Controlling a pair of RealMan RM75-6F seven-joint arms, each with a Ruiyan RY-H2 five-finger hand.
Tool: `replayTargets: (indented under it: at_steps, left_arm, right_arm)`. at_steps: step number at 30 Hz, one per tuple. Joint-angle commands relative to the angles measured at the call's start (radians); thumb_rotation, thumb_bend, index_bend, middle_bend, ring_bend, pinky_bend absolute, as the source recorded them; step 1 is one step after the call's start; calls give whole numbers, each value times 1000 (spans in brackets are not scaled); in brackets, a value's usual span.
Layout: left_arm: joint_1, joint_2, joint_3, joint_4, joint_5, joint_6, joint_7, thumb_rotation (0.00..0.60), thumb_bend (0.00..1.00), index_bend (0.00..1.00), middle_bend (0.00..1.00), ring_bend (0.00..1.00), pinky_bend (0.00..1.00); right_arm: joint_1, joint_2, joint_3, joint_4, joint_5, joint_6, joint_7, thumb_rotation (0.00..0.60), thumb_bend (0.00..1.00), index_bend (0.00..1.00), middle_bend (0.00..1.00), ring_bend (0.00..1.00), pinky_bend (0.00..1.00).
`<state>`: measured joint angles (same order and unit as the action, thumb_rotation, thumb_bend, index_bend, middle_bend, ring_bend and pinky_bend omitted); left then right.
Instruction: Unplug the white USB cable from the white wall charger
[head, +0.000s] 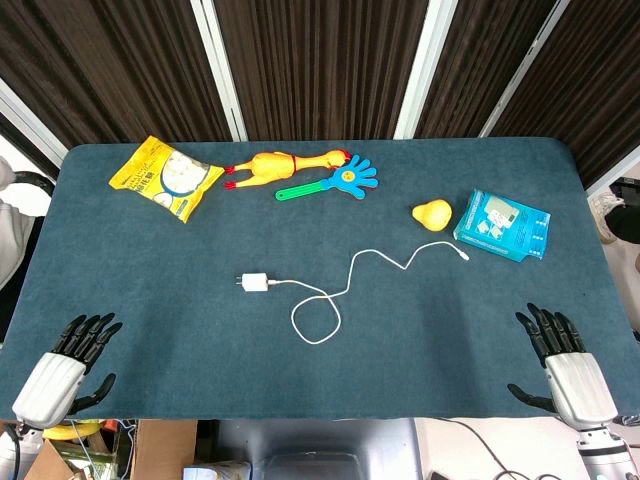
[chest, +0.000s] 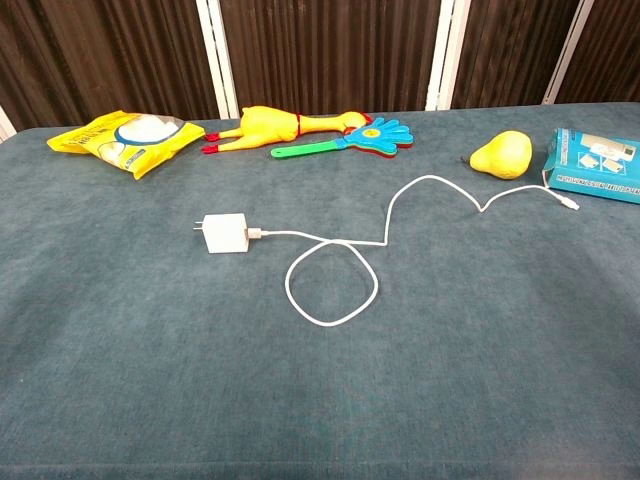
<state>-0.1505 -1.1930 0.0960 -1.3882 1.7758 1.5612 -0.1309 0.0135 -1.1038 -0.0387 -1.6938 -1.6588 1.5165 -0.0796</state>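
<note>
A white wall charger (head: 254, 284) (chest: 224, 234) lies near the middle of the blue-green table, prongs pointing left. A white USB cable (head: 340, 290) (chest: 345, 242) is plugged into its right side, makes a loop, then winds right to a free end near the teal box. My left hand (head: 70, 362) hovers at the table's front left corner, fingers spread and empty. At the front right corner, my right hand (head: 562, 358) hovers the same way, holding nothing. Both hands are far from the charger and absent from the chest view.
Along the far side lie a yellow snack bag (head: 165, 178) (chest: 125, 137), a rubber chicken (head: 283, 165) (chest: 280, 127), a blue hand clapper (head: 335, 180) (chest: 355, 140), a yellow pear (head: 433, 214) (chest: 503, 154) and a teal box (head: 502, 224) (chest: 598, 165).
</note>
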Motion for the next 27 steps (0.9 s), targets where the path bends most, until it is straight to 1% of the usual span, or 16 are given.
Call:
replayTargets:
  at_steps: [1,3,4,6,7,8,10,11,12,14,15,17,18,20,24,27]
  left_arm:
    - [-1,1,0,-2,-1,-2,1,600,428,6,0,0,0]
    - [-6,-1,1,-6,4,-8,2,600,428,6,0,0,1]
    - [-23,-11,0,-11,26,-15,1,600,429,6,0,0,16]
    - [-55,-37,-21,-23,42,-23,-15,600,430,12,0,45,134]
    - [-70,-45,-29,-35,45,-31,-27,600,429,19,0,162,291]
    - [-87,-52,-38,-50,43,-46,-36,600,429,28,1,313,446]
    - [-134,-62,-62,-97,29,-106,-37,600,429,37,20,596,697]
    - [-156,-71,-75,-118,15,-139,-30,600,429,45,41,714,802]
    - [-184,-87,-96,-144,-14,-188,-15,600,429,51,60,792,870]
    - [-224,-114,-124,-185,-74,-275,27,600,428,64,89,909,969]
    - [-248,-133,-142,-209,-111,-325,68,600,428,68,94,937,988]
    - [-283,-175,-176,-222,-167,-385,147,600,428,82,103,980,1000]
    - [-307,-213,-203,-217,-210,-418,208,600,428,90,108,991,1000]
    - [-338,-273,-239,-197,-275,-456,294,600,427,113,118,1000,1000]
    - [-411,-403,-314,-98,-443,-534,450,600,425,131,118,1000,1000]
    - [-455,-485,-351,-14,-522,-549,516,600,420,125,122,1000,1000]
  right_arm:
    - [0,0,-1,0,0,0,0,600,251,0,0,0,0]
    - [0,0,-2,-1,-4,-1,0,600,251,0,0,0,0]
    - [2,0,-4,0,-5,-5,0,600,251,0,0,0,0]
    - [7,0,-3,4,-3,-15,-3,600,251,0,0,0,0]
    - [10,1,-4,6,-2,-21,-7,600,251,0,0,0,0]
    - [12,2,-4,7,1,-26,-9,600,251,0,0,0,0]
    - [15,5,-1,11,7,-32,-5,600,251,0,0,0,0]
    - [17,6,1,12,10,-33,-2,600,251,0,0,0,0]
    - [18,8,5,15,14,-34,0,600,251,0,0,0,0]
    - [22,11,9,21,20,-37,0,600,251,0,0,0,0]
    - [25,14,12,23,24,-41,1,600,251,0,0,0,0]
    - [30,18,17,25,32,-48,6,600,251,0,0,0,0]
    - [35,20,22,26,39,-53,9,600,250,0,0,0,0]
    - [41,22,29,29,50,-62,10,600,251,0,0,0,0]
    - [58,22,41,36,78,-90,15,600,250,0,0,0,0]
    - [65,28,49,41,95,-102,29,600,251,0,0,0,0]
